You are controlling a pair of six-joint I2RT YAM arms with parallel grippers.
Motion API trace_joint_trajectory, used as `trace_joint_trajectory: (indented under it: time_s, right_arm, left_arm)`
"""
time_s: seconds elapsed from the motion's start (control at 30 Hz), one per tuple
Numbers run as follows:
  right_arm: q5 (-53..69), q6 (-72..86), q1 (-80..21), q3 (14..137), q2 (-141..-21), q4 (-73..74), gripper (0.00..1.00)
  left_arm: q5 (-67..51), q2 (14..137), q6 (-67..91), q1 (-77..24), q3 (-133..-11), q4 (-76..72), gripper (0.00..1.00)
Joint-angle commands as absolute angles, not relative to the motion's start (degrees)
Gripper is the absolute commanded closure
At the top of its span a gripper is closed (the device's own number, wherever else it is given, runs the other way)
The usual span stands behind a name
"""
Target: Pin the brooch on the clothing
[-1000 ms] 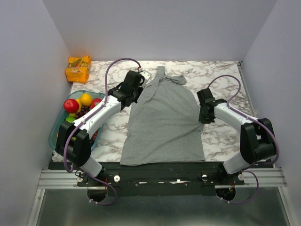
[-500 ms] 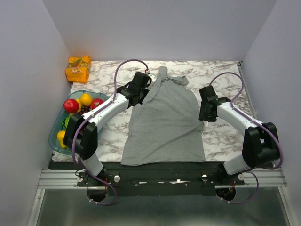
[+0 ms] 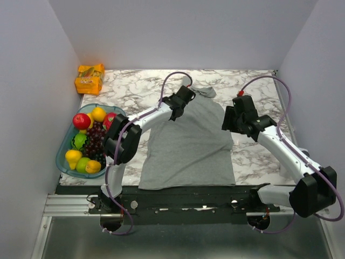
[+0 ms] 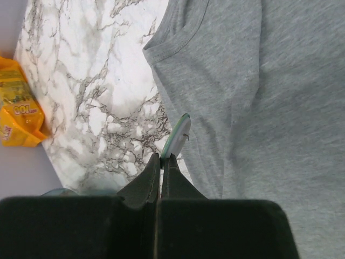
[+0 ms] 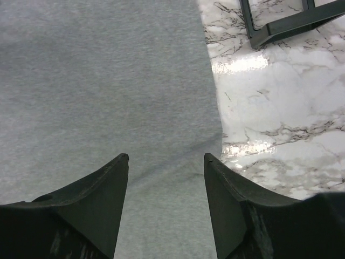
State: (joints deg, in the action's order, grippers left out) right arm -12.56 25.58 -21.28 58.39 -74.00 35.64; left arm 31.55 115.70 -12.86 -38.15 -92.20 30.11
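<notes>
The clothing (image 3: 188,140) is a light-grey tank top lying flat in the middle of the marble table, also seen in the left wrist view (image 4: 259,81) and the right wrist view (image 5: 97,70). My left gripper (image 3: 176,112) hangs over its upper left part, beside the armhole. Its jaws (image 4: 161,156) are shut on the brooch (image 4: 177,137), a thin disc seen edge-on with a pale green rim. My right gripper (image 3: 228,123) hovers over the top's right edge. Its fingers (image 5: 166,156) stand wide apart with only grey fabric showing between them.
A clear blue basket (image 3: 63,157) of fruit sits at the table's left edge. An orange snack packet (image 3: 89,78) lies in the back left corner, also in the left wrist view (image 4: 19,113). A black frame (image 5: 285,24) shows on the marble beyond the top's edge.
My left arm has swung right from beside the shirt to over its upper left part, still shut. My right gripper has opened and shifted slightly toward the shirt's right edge.
</notes>
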Motion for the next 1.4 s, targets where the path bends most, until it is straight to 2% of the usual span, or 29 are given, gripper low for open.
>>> trace_joint_trajectory:
  time_s: [0.0,0.63,1.37]
  right_arm:
    - [-9.85,26.10,-21.36,55.55,-68.74,33.31,0.33]
    - [-8.00,24.08,-21.27,52.30,-57.75,33.31,0.28]
    - [-7.21,22.94,-21.27,51.06,-54.41,34.45,0.25]
  left_arm:
    - [41.47,118.56,-18.62,-39.20,-94.75,27.44,1.00]
    - [48.08,129.28,-27.24,-45.09,-99.93,26.10,1.00]
    - [53.08,129.99,-35.15,-45.53,-92.37,17.32,1.00]
